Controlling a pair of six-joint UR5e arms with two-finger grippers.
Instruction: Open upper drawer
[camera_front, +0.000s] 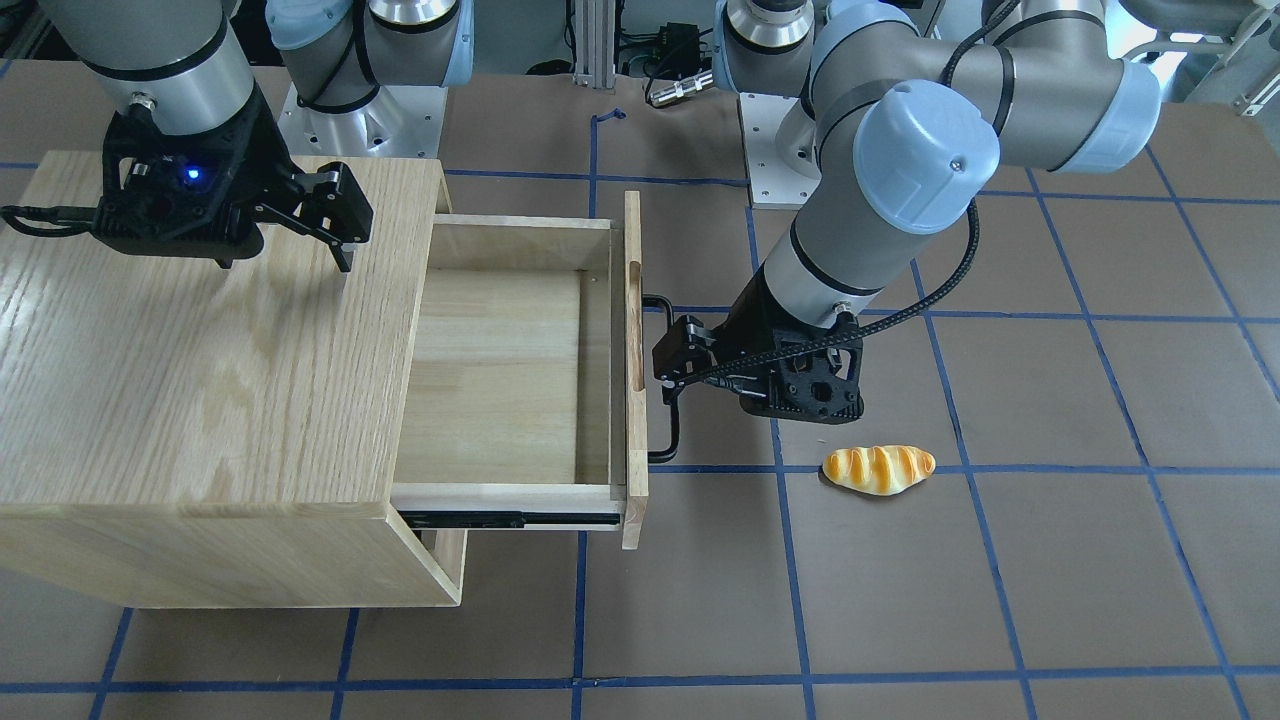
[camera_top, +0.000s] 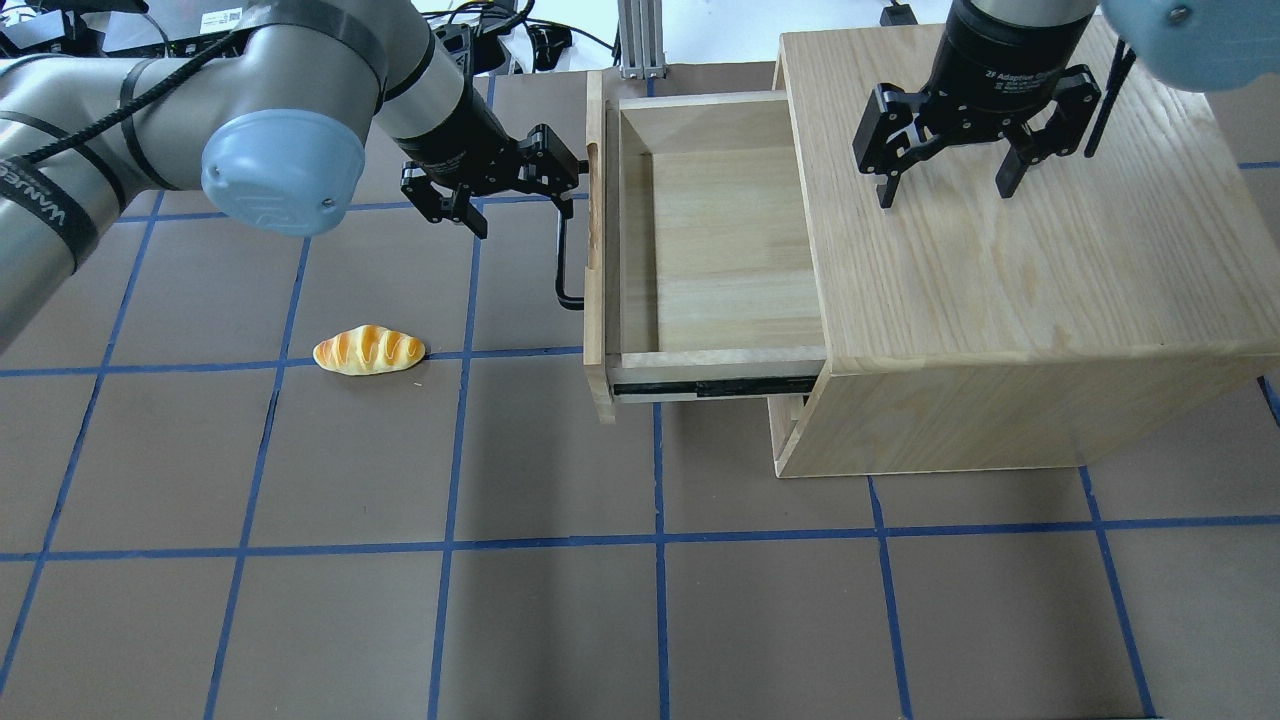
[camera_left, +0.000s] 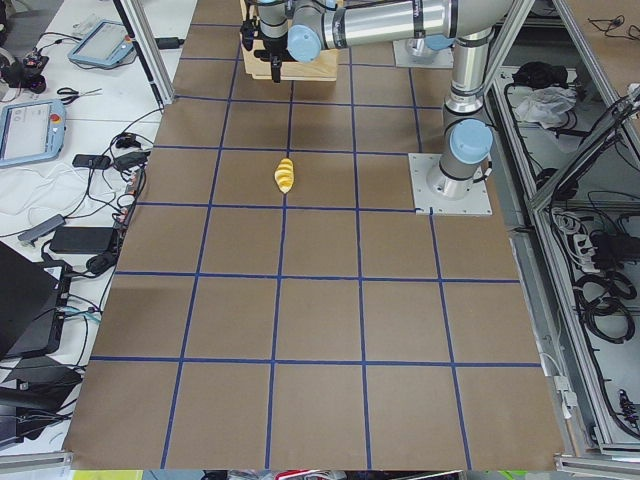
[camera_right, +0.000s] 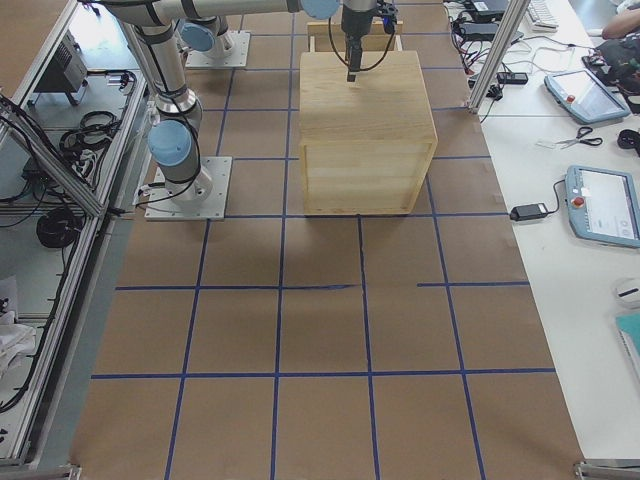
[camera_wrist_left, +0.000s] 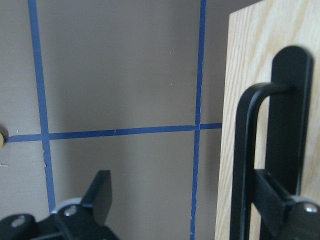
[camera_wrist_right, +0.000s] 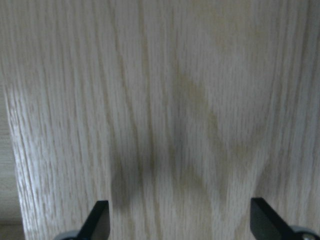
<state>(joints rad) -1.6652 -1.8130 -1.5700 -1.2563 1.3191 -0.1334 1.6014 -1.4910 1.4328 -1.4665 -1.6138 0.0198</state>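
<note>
Clock directions are from the overhead view. The upper drawer (camera_top: 720, 250) sits at 12 o'clock on the table (camera_top: 560, 600). It is slid well out of the cabinet (camera_top: 1020, 280) toward 9, with the black side rail (camera_top: 715, 386) exposed. It looks near full travel, so by my read you're about done.

Left gripper (camera_top: 525, 200) is on the 9 o'clock side of the drawer front, jaws spread. The black bar handle (camera_top: 560, 250) stands between them, close to one finger (camera_wrist_left: 280, 210), and is not pinched. Right gripper (camera_top: 945, 170) is over the cabinet top at 3 o'clock of the drawer, jaws spread and holding nothing. I can't tell if it touches the top.

Handling: it's a stiff wood box on rails, likely light, and it slides along one line only. The handle is rigid, so take it mid-bar and pull straight toward 9. An off-axis pull could bind the rails or drag the cabinet.

Contents: the drawer floor in view is bare wood, and the back strip under the cabinet top is hidden. A bread roll (camera_top: 369, 350) lies on the table at 8 o'clock of the drawer, well apart.
</note>
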